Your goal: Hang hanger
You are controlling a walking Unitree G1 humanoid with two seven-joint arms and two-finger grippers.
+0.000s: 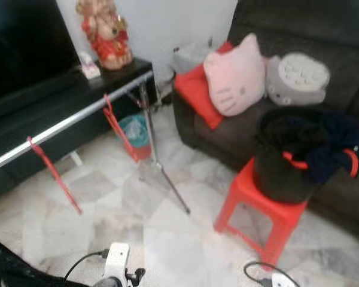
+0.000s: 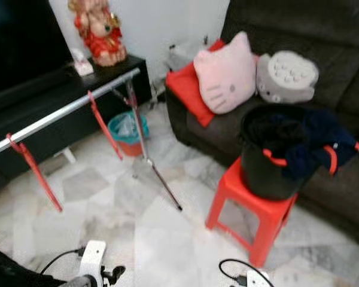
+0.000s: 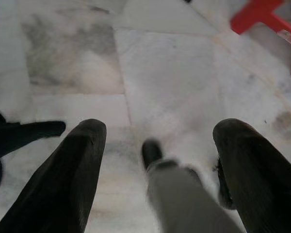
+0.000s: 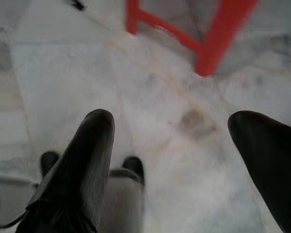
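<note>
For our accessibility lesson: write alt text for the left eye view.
Two red hangers hang on a silver clothes rail over a marble floor. Right, a black laundry basket of dark clothes sits on a red stool before a dark sofa with cushions.

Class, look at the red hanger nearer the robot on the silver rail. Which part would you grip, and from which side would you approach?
Grip the long red arm of the nearer hanger midway down, coming from the open floor side. It hangs free and slanting below the silver rail, while the hook sits tight on the rail and the black cabinet blocks the far side.
</note>
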